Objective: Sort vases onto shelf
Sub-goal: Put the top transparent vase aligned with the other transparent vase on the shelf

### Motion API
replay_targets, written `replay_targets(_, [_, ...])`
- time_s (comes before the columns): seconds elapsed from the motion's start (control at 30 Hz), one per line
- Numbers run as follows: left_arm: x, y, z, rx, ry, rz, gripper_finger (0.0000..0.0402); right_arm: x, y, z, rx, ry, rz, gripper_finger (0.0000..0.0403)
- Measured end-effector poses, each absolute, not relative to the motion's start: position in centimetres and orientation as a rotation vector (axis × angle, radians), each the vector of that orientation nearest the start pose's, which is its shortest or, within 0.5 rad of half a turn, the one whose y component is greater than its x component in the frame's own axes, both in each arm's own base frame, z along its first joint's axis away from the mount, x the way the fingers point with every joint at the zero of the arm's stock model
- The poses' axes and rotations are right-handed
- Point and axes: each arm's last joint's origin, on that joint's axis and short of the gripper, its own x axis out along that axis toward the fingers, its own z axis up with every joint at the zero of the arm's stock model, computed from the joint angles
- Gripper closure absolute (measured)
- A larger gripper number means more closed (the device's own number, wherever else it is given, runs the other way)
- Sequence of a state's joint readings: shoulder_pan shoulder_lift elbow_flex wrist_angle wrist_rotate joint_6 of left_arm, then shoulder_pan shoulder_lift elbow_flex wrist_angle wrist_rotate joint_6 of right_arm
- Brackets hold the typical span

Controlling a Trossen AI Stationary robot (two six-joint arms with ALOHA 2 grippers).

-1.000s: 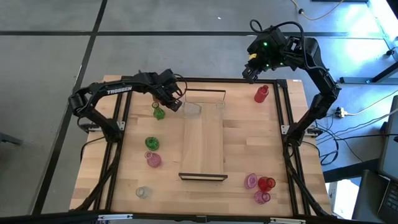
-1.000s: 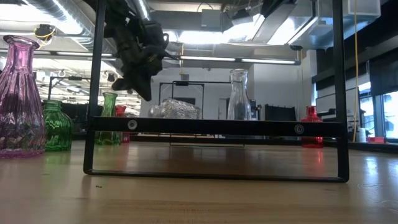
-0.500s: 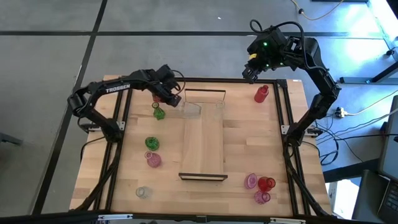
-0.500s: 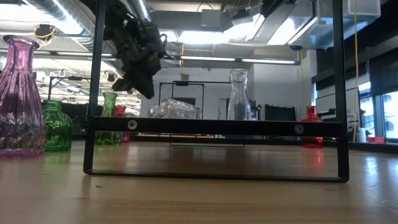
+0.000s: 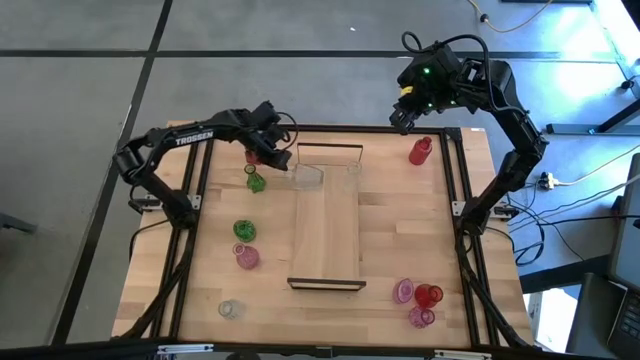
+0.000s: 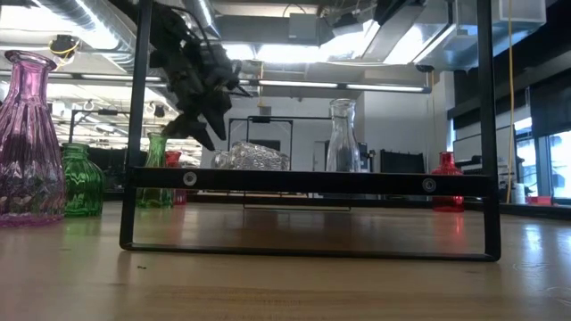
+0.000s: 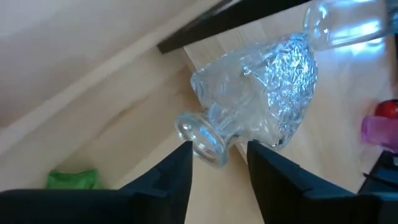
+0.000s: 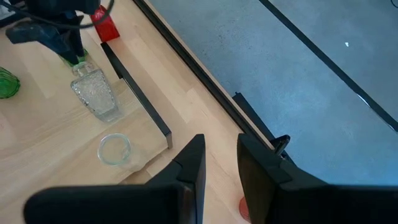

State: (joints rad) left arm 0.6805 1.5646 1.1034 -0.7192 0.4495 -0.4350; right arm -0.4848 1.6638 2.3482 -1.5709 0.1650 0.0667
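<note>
The left end effector [image 7: 217, 165] stands part open — the clear cut-glass vase [image 7: 261, 93] lies on its side just ahead, its neck between the fingertips, on the shelf [image 5: 325, 235].

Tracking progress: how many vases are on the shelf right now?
2, both clear, at one end of the shelf: a cut-glass vase lying on its side by the left gripper, and an upright bottle beside it.

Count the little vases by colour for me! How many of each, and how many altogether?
Red vases: 3
Green vases: 2
Pink vases: 3
Clear vases: 3
Total: 11
</note>
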Motion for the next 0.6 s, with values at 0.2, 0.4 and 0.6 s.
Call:
replay_targets(0.2, [24.51, 18.21, 21.8, -1.03, 0.971, 0.42, 0.0255, 22.54, -12.41, 49.31, 0.204, 0.87, -0.636, 0.0326])
replay_targets(0.4, [24.54, 18.15, 21.82, -1.041, 0.968, 0.398, 0.0255, 22.54, -12.41, 49.31, 0.203, 0.87, -0.636, 0.0326])
replay_targets(0.6, [24.61, 18.04, 21.85, -1.063, 0.965, 0.373, 0.0255, 22.54, -12.41, 49.31, 0.203, 0.87, -0.636, 0.0326])
